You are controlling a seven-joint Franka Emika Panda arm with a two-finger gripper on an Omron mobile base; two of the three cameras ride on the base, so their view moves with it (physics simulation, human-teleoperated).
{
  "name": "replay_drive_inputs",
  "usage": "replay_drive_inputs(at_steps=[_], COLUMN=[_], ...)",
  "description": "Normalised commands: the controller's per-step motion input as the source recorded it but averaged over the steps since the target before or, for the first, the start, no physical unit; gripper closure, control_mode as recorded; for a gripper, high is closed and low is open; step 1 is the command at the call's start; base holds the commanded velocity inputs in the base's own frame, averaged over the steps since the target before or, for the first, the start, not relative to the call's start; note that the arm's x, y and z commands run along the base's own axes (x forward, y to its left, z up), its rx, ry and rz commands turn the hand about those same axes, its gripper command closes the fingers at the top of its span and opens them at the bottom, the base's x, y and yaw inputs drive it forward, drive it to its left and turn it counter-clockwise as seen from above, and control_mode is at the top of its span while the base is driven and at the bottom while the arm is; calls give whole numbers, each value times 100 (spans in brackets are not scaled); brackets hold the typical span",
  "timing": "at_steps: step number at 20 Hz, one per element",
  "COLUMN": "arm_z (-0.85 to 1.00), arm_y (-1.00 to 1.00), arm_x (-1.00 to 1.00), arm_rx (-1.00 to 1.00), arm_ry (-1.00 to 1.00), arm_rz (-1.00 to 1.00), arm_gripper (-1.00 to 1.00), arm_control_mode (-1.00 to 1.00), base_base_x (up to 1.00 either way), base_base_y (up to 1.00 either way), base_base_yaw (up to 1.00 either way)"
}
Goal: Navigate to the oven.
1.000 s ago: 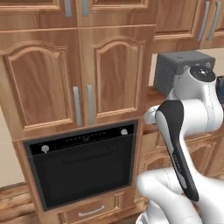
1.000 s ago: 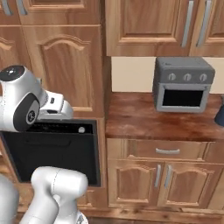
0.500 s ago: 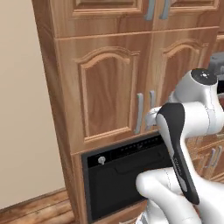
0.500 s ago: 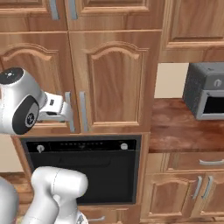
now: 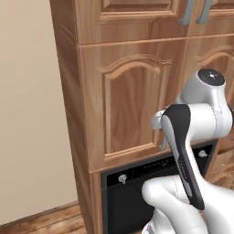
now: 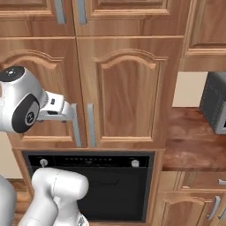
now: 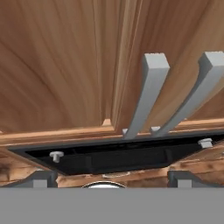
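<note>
Right base view places the oven (image 6: 95, 185) directly below the arm's raised hand, built into wood cabinetry, with its black control strip and two small silver knobs (image 6: 135, 163) just under a pair of cabinet doors (image 6: 128, 92). You will find the two grey vertical door handles (image 6: 91, 125) level with the hand and just to its right. Hand view looks along the gripper (image 7: 107, 178) at these same doors from close range: the two handles rise ahead of the fingertips (image 7: 42, 178), and the oven's dark control strip lies just beyond the tips. You see the tips set well apart with nothing between them, so the tool stands wide. A grey toaster oven (image 6: 215, 106) sits on the wood counter (image 6: 190, 148) far to the hand's right.
</note>
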Motion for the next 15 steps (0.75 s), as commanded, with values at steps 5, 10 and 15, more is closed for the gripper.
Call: replay_drive_inputs(at_steps=[5,10,15], arm_z=[0,0,0], arm_y=[0,0,0], arm_x=[0,0,0], arm_rx=[0,0,0], arm_ry=[0,0,0], arm_rz=[0,0,0], arm_gripper=[-100,-100,-100], arm_control_mode=[100,100,100], base_base_x=[89,100,100], base_base_y=[-62,-37,-18], base_base_yaw=[36,24,15])
